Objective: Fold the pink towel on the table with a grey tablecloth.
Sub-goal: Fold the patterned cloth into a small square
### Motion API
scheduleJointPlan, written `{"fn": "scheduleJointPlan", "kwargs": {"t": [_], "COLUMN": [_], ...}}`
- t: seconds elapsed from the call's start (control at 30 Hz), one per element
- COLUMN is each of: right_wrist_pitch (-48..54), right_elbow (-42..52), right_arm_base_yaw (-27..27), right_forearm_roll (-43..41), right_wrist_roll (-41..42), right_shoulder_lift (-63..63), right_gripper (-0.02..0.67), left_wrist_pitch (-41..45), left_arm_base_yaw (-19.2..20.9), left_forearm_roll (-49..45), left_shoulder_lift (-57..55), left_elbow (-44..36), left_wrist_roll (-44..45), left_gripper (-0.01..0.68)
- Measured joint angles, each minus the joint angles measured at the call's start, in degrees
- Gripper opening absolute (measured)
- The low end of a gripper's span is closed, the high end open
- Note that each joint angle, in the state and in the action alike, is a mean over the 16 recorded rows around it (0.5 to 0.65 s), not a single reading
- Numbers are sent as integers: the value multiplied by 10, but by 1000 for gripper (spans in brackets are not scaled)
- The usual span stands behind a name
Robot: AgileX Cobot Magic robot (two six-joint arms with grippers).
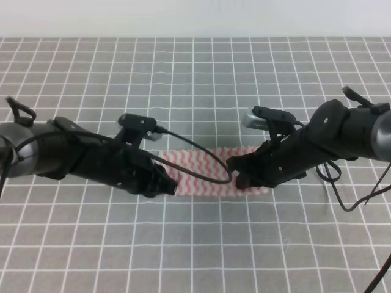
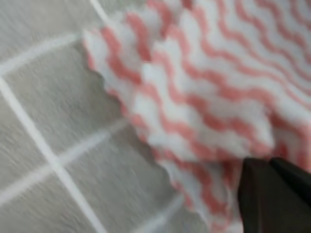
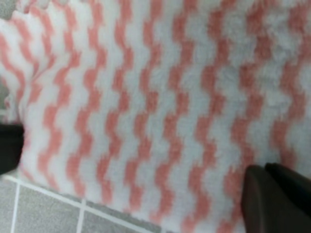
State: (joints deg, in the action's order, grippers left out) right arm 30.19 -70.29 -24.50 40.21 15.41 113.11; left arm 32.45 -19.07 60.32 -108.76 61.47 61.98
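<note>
Exterior high view, grey gridded tablecloth point(image 1: 195, 67), pink towel point(image 1: 204, 168), both hands' grip unclear

pink towel point(image 3: 160, 107): soft, fuzzy napped cloth, matt, with jagged pinked edges
table with a grey tablecloth point(image 1: 201, 79): matt woven-looking cloth, printed with thin white lines
left gripper point(image 1: 164, 182): black, matt, plastic-like casing
right gripper point(image 1: 239, 174): black, matt, plastic-like casing

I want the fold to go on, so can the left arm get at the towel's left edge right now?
Probably yes: the left gripper is already at that edge of the pink towel, and nothing lies between them.
</note>
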Motion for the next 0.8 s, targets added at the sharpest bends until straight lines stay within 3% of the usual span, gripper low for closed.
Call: {"fn": "scheduleJointPlan", "kwargs": {"t": [0.43,0.8], "right_wrist_pitch": [-1,0], "right_elbow": [-1,-1], "right_arm_base_yaw": [0,0], "right_forearm_roll": [1,0], "right_wrist_roll": [0,0], "right_shoulder_lift": [1,1], "right_gripper": [-21,-20], "left_wrist_pitch": [24,-4], "left_arm_base_yaw": [0,0], "left_forearm_roll": [-159,-166], "left_shoulder_lift": [14,53], "left_elbow": [2,0], "left_wrist_roll": [-135,-157], "left_gripper": [-1,1]}}
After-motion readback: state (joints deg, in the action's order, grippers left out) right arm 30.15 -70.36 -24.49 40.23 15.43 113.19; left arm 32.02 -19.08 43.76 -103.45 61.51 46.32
